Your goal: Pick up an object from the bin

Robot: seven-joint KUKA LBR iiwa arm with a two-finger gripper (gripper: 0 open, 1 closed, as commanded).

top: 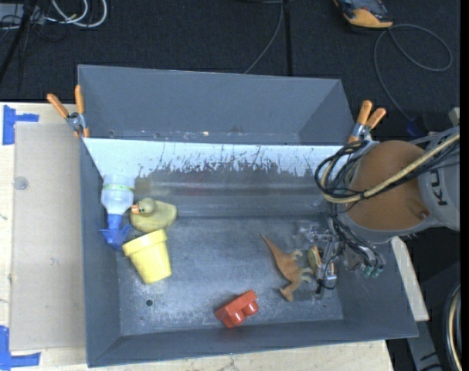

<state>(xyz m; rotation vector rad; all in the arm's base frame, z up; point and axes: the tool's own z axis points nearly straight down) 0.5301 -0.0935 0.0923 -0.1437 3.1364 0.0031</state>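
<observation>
— What sits against the left side of the bin (219, 122)?

— A small cluster, tight to the left wall. A clear bottle with a blue end (116, 201) stands nearest the edge. A yellow duck (154, 215) is just to its right, and a yellow cup (148, 257) lies tipped on its side below them, touching or nearly touching both.

— And the middle?

— Mostly bare grey floor, from the back wall down towards the front. The one thing there is a red block (236, 309), lying close to the front wall and well apart from everything else.

— Where are you?

— On the right, low in the bin. My fingers (325, 277) are down near the floor, close to the right wall and not far from the front right corner. There is little room behind me on that side and plenty to my left. Whether they are apart or together I cannot tell, because my own wrist and cables cover them.

— What is nearest to you?

— A brown toy dinosaur (284, 265), lying flat right of centre and just to the left of my fingers. Its right end reaches up to them, though I cannot make out whether we touch.
</observation>
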